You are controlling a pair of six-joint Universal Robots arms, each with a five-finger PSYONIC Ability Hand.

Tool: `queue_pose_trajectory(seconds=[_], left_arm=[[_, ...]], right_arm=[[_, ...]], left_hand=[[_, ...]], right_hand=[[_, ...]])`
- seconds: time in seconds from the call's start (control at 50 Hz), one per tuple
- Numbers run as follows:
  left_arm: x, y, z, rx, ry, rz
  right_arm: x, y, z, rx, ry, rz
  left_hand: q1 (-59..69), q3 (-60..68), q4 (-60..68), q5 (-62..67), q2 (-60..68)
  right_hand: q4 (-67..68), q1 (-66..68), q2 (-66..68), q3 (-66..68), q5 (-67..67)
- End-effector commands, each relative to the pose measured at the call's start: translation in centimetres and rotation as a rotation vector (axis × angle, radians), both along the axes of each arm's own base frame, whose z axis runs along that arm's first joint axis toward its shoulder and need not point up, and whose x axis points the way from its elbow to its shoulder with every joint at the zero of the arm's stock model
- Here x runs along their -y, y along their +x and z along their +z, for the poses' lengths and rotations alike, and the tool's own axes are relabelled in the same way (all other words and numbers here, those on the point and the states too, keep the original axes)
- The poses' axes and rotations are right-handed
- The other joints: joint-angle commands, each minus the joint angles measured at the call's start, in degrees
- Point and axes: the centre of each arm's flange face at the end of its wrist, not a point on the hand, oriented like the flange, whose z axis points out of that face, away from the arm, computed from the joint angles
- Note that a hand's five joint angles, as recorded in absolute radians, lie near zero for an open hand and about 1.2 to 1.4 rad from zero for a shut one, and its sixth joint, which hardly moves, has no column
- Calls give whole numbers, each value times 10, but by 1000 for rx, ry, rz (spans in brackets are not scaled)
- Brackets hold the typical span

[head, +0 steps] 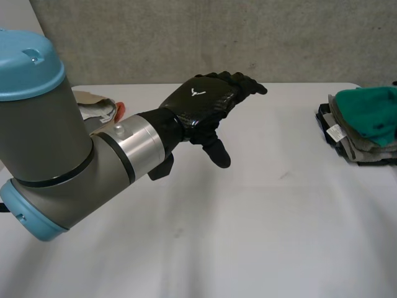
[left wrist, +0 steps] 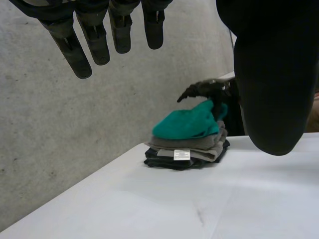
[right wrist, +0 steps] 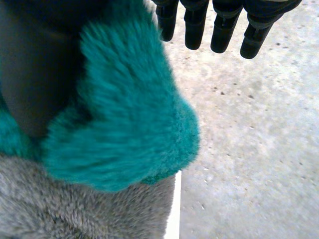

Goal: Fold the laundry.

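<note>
One white table [head: 248, 223] carries one stack of folded laundry [head: 363, 139]. In the stack there is one teal fleece piece [head: 372, 108] on top, grey layers [left wrist: 189, 144] whose number I cannot tell, dark cloth [left wrist: 160, 160] at the bottom, and one white label [head: 335, 132] on its side. There are two black hands: the left hand [head: 205, 102] is well apart from the stack, and the right hand [left wrist: 204, 89] is at its top. One crumpled beige cloth [head: 93, 102] lies far from the stack.

A white counter [head: 248, 236] stands before a grey, speckled concrete wall [head: 186, 37] running along its far edge.
</note>
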Motion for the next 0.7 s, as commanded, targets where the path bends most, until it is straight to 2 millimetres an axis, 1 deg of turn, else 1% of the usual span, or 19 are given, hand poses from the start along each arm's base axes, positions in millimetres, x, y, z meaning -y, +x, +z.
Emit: queue_pose_trajectory(seconds=[0.02, 0.1, 0.16, 0.22, 0.28, 0.3, 0.32, 0.36, 0.4, 0.42, 0.44, 0.48, 0.5, 0.52, 0.56, 0.6, 0.64, 0.66, 0.7], left_arm=[[-11, -2, 1, 0, 2, -21], [-15, 0, 7, -14, -2, -26], [-16, 1, 11, -26, -5, -25], [-17, 2, 24, -65, -25, -23], [-15, 6, 41, -118, -56, -9], [-14, 8, 55, -164, -81, 6], [-13, 11, 63, -190, -93, 21], [-8, 21, 85, -254, -132, 93], [3, 32, 95, -277, -157, 162], [21, 47, 102, -291, -180, 261], [33, 57, 104, -294, -190, 316], [59, 79, 104, -286, -206, 429], [83, 103, 101, -266, -218, 531], [93, 113, 99, -253, -226, 576], [113, 130, 90, -205, -236, 648], [143, 146, 61, -85, -238, 726], [163, 155, 37, 15, -244, 762], [180, 161, 13, 114, -248, 780], [199, 169, -8, 201, -267, 801]], right_arm=[[-28, -18, 42, 36, 124, -106], [-46, -56, 72, -4, 163, -364], [-54, -83, 95, -144, 126, -560], [-52, -93, 114, -236, 46, -664], [-45, -86, 142, -261, -123, -681], [-45, -75, 152, -256, -175, -661], [-47, -49, 174, -239, -284, -600], [-54, -15, 193, -215, -384, -513], [-62, 20, 203, -200, -469, -395], [-65, 33, 204, -198, -494, -344], [-71, 60, 198, -200, -523, -235], [-80, 86, 186, -202, -535, -129], [-84, 100, 177, -203, -531, -74], [-95, 129, 159, -201, -521, 40], [-109, 159, 142, -197, -508, 157], [-133, 196, 116, -179, -461, 289], [-147, 212, 98, -168, -410, 343], [-154, 218, 91, -164, -385, 364], [-171, 228, 67, -157, -293, 399]], left_hand=[[-4, -5, -1, -7, -1], [-4, -5, -1, -7, -1], [-6, -7, -3, -8, -3], [-6, -7, -3, -8, -3], [-6, -7, -3, -8, -3], [-8, -9, -4, -10, -5], [-11, -12, -8, -14, -8], [-14, -15, -11, -17, -11], [-18, -19, -14, -20, -15], [-18, -19, -14, -20, -15], [-18, -19, -14, -20, -15], [-14, -15, -11, -17, -11], [-16, -17, -13, -19, -13], [-16, -17, -13, -19, -13], [-16, -17, -13, -19, -13], [-18, -19, -14, -20, -15], [-18, -19, -14, -20, -15], [-18, -19, -14, -20, -15], [-18, -19, -14, -20, -15]], right_hand=[[-23, -32, -25, -24, -25], [-23, -32, -25, -24, -25], [-23, -32, -25, -24, -25], [-23, -32, -25, -24, -25], [-23, -32, -25, -24, -25], [-23, -32, -25, -24, -25], [-23, -32, -25, -24, -25], [-23, -32, -25, -24, -25], [-23, -32, -25, -24, -25], [-23, -32, -25, -24, -25], [-23, -32, -25, -24, -25], [-23, -32, -25, -24, -25], [-23, -32, -25, -24, -25], [-23, -32, -25, -24, -25], [-23, -32, -25, -24, -25], [-23, -32, -25, -24, -25], [-23, -32, -25, -24, -25], [-23, -32, -25, -24, -25], [-23, -32, -25, -24, -25]])
